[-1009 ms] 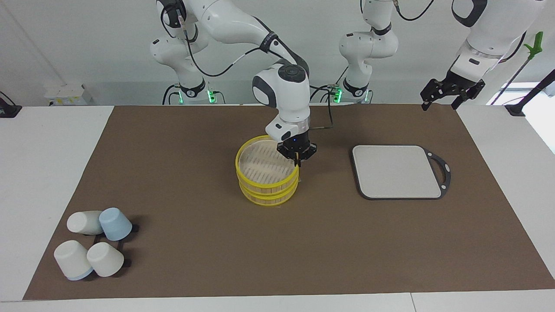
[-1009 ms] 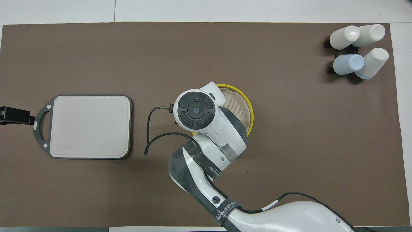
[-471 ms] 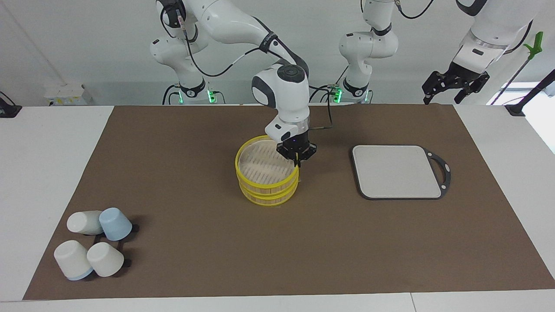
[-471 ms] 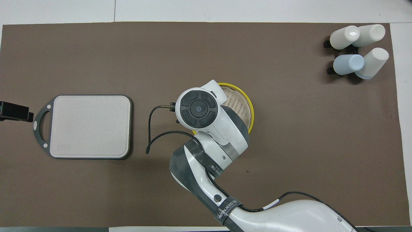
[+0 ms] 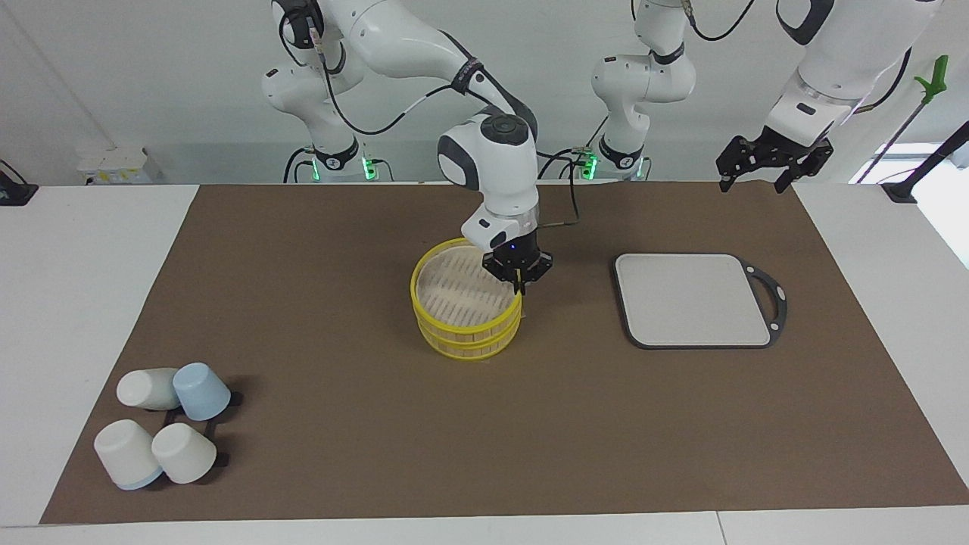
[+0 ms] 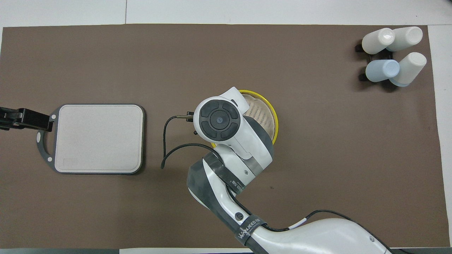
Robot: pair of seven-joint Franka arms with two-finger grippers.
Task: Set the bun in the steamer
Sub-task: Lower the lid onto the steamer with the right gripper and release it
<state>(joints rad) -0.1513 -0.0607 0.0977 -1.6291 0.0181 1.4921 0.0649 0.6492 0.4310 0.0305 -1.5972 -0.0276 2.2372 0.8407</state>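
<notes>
The yellow-rimmed steamer (image 5: pixel 462 322) stands mid-table with its slatted lid (image 5: pixel 454 288) on top. It also shows in the overhead view (image 6: pixel 271 118), half covered by my right arm. My right gripper (image 5: pixel 519 281) is shut on the lid's rim, on the side toward the left arm's end. In the overhead view the right wrist hides that gripper. My left gripper (image 5: pixel 751 180) is open and empty, raised over the handle end of the grey board, and it shows in the overhead view (image 6: pixel 24 118) too. No bun is in view.
A flat grey board with a black rim (image 5: pixel 693 299) lies beside the steamer toward the left arm's end, also in the overhead view (image 6: pixel 99 137). Several white and blue cups (image 5: pixel 163 424) lie at the corner farthest from the robots, toward the right arm's end.
My left gripper has shifted only a little, farther in over the board's handle. My right gripper has stayed shut at the lid's rim, and its wrist has shifted only slightly.
</notes>
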